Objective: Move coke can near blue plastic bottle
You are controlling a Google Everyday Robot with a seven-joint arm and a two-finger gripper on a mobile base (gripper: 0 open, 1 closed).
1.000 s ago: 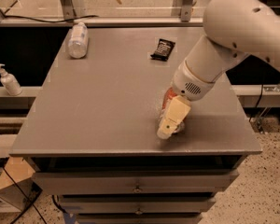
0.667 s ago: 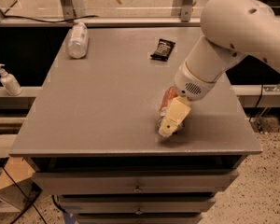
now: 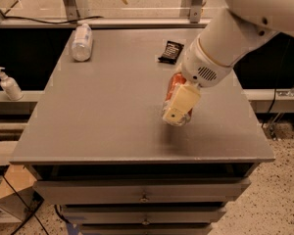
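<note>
The coke can (image 3: 174,85) is red and only partly visible, gripped between the cream fingers (image 3: 182,103) of my gripper (image 3: 176,112) over the right middle of the grey table (image 3: 108,111). The can seems held slightly above the tabletop, tilted. The blue plastic bottle (image 3: 82,41) lies on its side at the table's far left corner, well apart from the gripper. My white arm reaches in from the upper right.
A flat black snack packet (image 3: 171,51) lies on the table just behind the gripper. A white pump-dispenser bottle (image 3: 9,84) stands on a shelf left of the table. Drawers sit below the table's front edge. A metal frame stands behind the table.
My gripper with the can has risen a little and shifted slightly toward the back of the table. The bottle and packet have not moved.
</note>
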